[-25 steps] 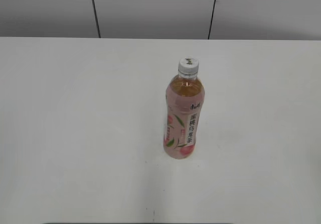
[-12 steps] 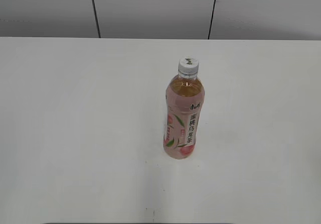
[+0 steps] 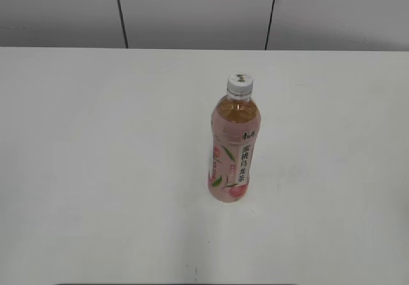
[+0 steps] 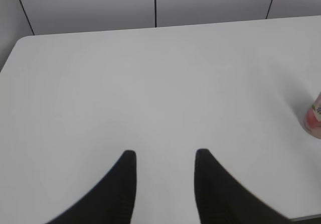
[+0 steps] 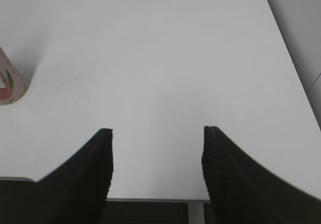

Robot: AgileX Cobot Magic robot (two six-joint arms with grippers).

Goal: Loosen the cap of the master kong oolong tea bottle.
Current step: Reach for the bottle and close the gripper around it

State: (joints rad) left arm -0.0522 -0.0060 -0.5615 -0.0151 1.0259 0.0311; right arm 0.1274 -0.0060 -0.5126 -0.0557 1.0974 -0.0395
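Master kong oolong tea bottle (image 3: 234, 149) stands upright mid-table, cap (image 3: 240, 83) on, untouched; left gripper (image 4: 165, 156) moderately parted, right gripper (image 5: 157, 132) wider, both empty and well apart from it (tall, narrow base), so an off-centre grab likely tips it.

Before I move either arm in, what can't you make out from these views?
- Cap, exterior view: on the bottle, but whether it is tight or loose does not show; the green mark is too small to read.
- Bottle, left wrist view: cut by the right edge, only the base shows.
- Bottle, right wrist view: cut by the left edge, cap out of frame.
- Left gripper and right gripper: absent from the exterior view.
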